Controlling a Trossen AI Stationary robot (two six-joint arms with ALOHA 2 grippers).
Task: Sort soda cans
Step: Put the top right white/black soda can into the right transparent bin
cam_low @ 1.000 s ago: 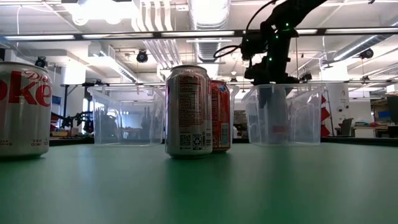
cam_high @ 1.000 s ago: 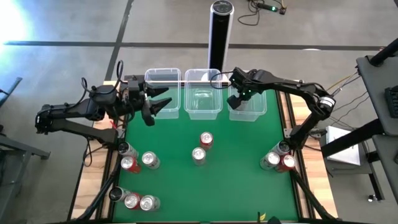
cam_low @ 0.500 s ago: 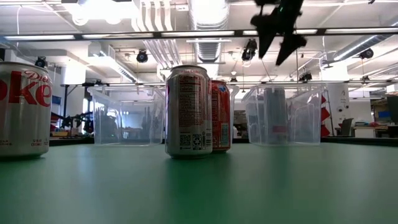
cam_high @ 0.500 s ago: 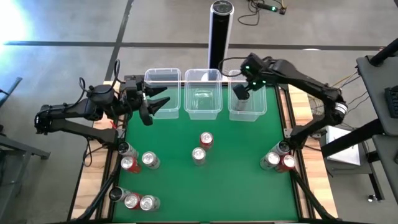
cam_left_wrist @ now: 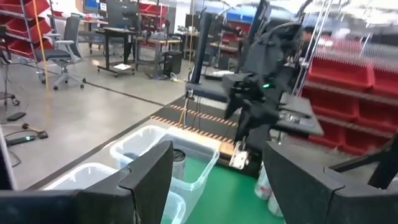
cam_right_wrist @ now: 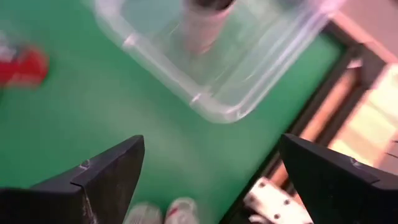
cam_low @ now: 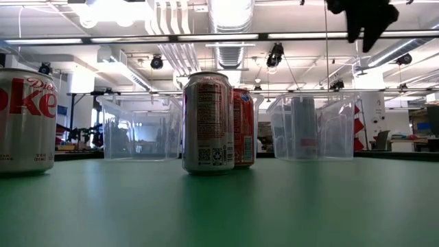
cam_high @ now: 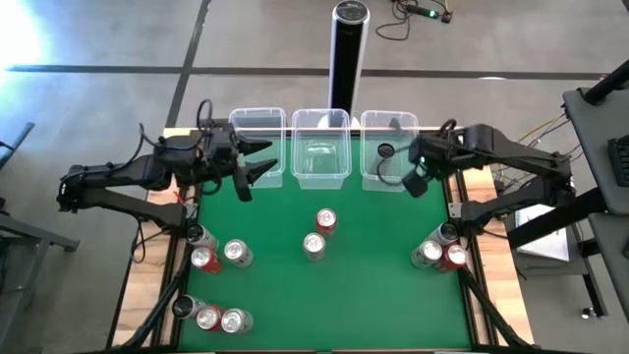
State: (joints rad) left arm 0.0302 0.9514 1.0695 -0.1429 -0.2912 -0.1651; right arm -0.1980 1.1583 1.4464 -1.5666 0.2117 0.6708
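Now the right gripper [cam_high: 414, 183] has pulled away from above the right tub [cam_high: 390, 184] and hangs just beside its near corner, fingers spread wide and empty; the dark can [cam_high: 386, 150] it carried stands inside that tub, so one more can looks sorted. Below and ahead of it, three cans [cam_high: 437, 252] wait near the table's right edge, likely next. The left gripper [cam_high: 254, 160] hovers open and empty by the left tub [cam_high: 257, 122]. Green felt [cam_high: 373, 285] covers the table; a workshop with red bins lies beyond.
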